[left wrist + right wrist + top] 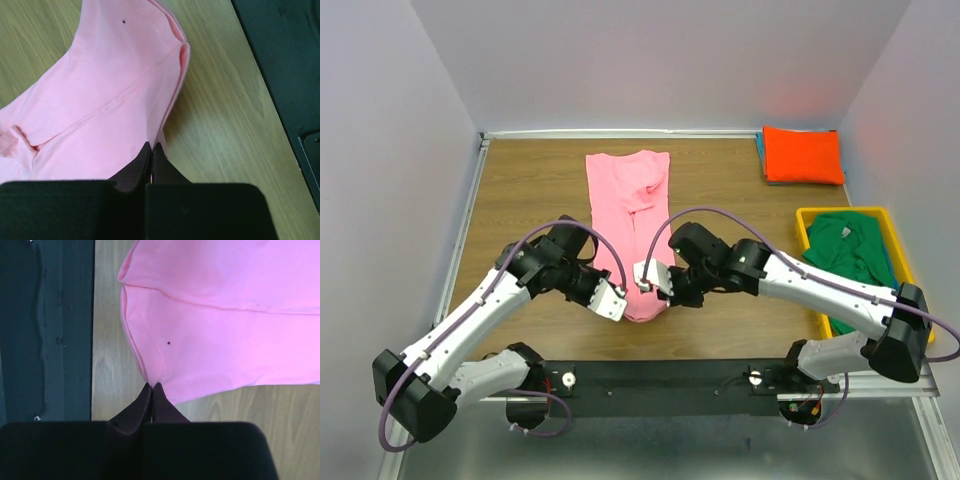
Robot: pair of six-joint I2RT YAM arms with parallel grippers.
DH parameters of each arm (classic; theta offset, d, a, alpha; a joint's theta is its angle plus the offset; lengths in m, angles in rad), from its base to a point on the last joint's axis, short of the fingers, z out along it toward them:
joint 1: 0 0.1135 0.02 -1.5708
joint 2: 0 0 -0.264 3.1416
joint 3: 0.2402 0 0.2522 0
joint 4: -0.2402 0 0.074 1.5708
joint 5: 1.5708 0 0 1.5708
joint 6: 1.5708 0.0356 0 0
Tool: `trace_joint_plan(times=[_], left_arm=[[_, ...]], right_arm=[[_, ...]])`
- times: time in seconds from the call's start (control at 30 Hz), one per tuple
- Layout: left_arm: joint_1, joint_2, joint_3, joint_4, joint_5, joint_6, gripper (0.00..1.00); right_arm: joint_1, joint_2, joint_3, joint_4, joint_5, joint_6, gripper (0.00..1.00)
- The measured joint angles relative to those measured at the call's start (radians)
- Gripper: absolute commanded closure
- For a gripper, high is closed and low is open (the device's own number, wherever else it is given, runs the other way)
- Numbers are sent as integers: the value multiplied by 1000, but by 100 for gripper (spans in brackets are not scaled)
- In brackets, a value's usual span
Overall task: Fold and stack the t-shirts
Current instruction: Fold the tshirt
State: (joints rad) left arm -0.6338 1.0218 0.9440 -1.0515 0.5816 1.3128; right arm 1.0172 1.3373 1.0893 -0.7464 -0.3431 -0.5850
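A: Cloth colours, top view?
B: Pink t-shirt (630,215), plain, centre toward 12 o'clock. One tiny dark speck shows on it in both wrist views. Orange t-shirt (803,155), bright and plain, 1 o'clock, with blue-green cloth (761,155) edging it.
A: 3 o'clock?
B: Green t-shirt (850,250), plain, in a yellow bin (807,222).
A: The rest?
B: Table (530,190): brown wood grain. Left arm (470,325) and right arm (820,285): white and black, with purple cables (560,225). Left gripper (151,148) and right gripper (151,386): dark maroon tips.
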Motion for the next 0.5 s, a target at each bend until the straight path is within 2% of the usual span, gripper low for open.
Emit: trace_joint_plan(times=[0.2,0.37,0.5], left_arm=[[134,97,103,-11,14,26,100],[254,240,159,18,38,78,100],[299,328,195,56,40,108,100]], right_arm=[[-129,42,75,-13,-2,-69,99],[-210,145,128,-32,-2,-161,100],[-275,237,208,-41,-5,-237,100]])
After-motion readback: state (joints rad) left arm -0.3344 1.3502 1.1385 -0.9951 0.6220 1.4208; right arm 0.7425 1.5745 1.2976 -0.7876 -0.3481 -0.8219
